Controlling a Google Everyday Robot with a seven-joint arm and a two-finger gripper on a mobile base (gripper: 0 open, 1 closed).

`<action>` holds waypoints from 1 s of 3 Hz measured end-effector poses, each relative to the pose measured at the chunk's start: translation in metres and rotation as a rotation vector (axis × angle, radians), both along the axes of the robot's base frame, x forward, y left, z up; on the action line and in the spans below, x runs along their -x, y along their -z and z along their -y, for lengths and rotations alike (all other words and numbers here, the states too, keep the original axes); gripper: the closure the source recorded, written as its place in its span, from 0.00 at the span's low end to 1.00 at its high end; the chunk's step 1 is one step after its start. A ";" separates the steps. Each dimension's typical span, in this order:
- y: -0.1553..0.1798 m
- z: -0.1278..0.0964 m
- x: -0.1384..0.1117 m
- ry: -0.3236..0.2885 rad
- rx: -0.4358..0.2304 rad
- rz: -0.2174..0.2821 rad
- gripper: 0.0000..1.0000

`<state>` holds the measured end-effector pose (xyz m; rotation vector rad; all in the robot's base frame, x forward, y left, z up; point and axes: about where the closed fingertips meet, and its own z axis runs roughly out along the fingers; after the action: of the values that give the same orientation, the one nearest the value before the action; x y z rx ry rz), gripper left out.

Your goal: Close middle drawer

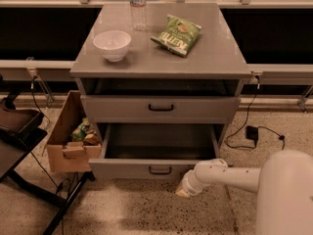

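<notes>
The middle drawer (160, 169) is pulled far out of the grey cabinet (161, 65). Its flat front with a small black bar handle (160, 170) faces me, and its bare grey tray (159, 143) is open to view. The drawer above it (161, 107) is pushed in. My gripper (184, 190) is at the end of the white arm (230, 175), low in front of the cabinet. It sits just below the right half of the open drawer's front, close to its lower edge. I cannot tell if it touches the front.
A white bowl (112, 44), a green chip bag (177, 35) and a water bottle (138, 6) stand on the cabinet top. A cardboard box (68, 136) with items sits at the left of the drawer. A black chair frame (24, 146) is at far left. A cable and plug (254, 131) lie at right.
</notes>
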<state>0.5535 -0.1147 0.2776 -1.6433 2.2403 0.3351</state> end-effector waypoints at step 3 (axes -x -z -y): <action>-0.012 0.026 -0.061 0.007 0.034 0.064 1.00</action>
<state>0.6148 -0.1403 0.2896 -1.6391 2.2161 0.2399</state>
